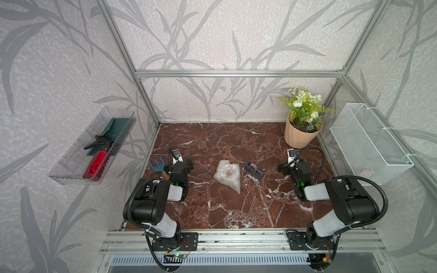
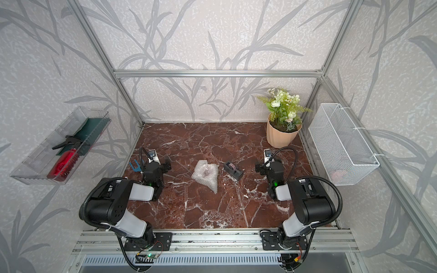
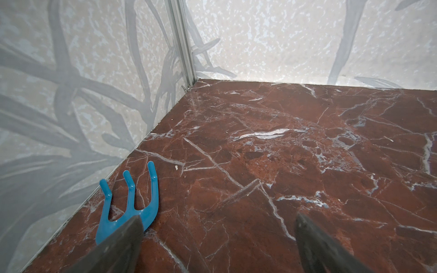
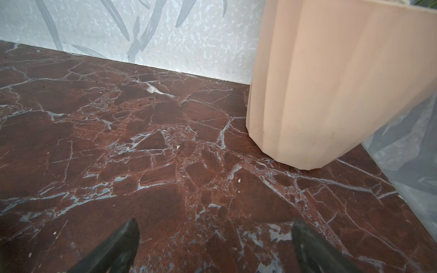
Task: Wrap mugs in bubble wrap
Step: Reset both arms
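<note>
Bubble wrap [image 1: 227, 175] sits bunched into a lumpy bundle at mid worktop [image 1: 236, 208], with one pointed corner trailing toward the front edge. The mug [image 1: 229, 173] is inside it and shows only as a dim pinkish patch through the plastic; handle and rim can't be made out. Same bundle in both top views. No tape visible on it.

A black tape dispenser [image 1: 254, 170] is just beside the bundle on its right, not touching.

Neither arm reaches the bundle.

Left tool [image 3: 218, 215] is low over the worktop, well apart from the wrap on its left. Its jaws are spread wide with nothing between them, only bare marble. A blue hand rake [image 3: 148, 215] lies just beside it near the left wall, prongs pointing toward the back. One finger overlaps the rake in the wrist view; can't tell if they touch.

Right tool [image 4: 215, 220] is on the right side past the dispenser, jaws also spread wide and empty. It faces the back right corner, where a ribbed peach plant pot [image 4: 319, 82] stands upright with green-white flowers.

A white wire basket [image 1: 369, 144] hangs on the right wall. A clear tray [image 1: 71, 165] on the left wall holds a red spray bottle [image 1: 98, 160] and a dark green cloth [image 1: 117, 132].
</note>
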Controlling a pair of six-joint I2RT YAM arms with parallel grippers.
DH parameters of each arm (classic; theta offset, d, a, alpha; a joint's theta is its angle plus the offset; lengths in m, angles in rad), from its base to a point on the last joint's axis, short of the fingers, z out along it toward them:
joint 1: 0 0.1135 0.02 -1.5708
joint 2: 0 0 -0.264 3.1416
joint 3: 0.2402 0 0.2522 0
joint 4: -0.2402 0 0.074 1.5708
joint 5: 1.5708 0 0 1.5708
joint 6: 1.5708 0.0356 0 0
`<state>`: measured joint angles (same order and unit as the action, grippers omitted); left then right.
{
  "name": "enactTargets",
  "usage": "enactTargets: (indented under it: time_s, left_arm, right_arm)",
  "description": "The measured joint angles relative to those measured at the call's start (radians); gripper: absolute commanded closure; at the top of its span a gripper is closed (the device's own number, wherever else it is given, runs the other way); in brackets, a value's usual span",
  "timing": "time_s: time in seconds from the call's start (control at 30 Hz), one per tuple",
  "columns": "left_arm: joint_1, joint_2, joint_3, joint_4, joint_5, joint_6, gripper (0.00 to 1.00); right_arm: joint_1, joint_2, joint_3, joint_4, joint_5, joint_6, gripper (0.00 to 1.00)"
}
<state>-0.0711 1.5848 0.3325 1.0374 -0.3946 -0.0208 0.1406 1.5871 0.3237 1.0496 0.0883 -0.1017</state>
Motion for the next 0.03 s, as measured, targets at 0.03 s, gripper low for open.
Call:
enactTargets:
  time_s: [0.03]
  left_arm:
    - [0.002,0.000,0.000,-0.002,0.003,-0.001,0.01]
  right_arm:
    - [0.000,0.000,-0.002,0.000,0.000,0.000,0.01]
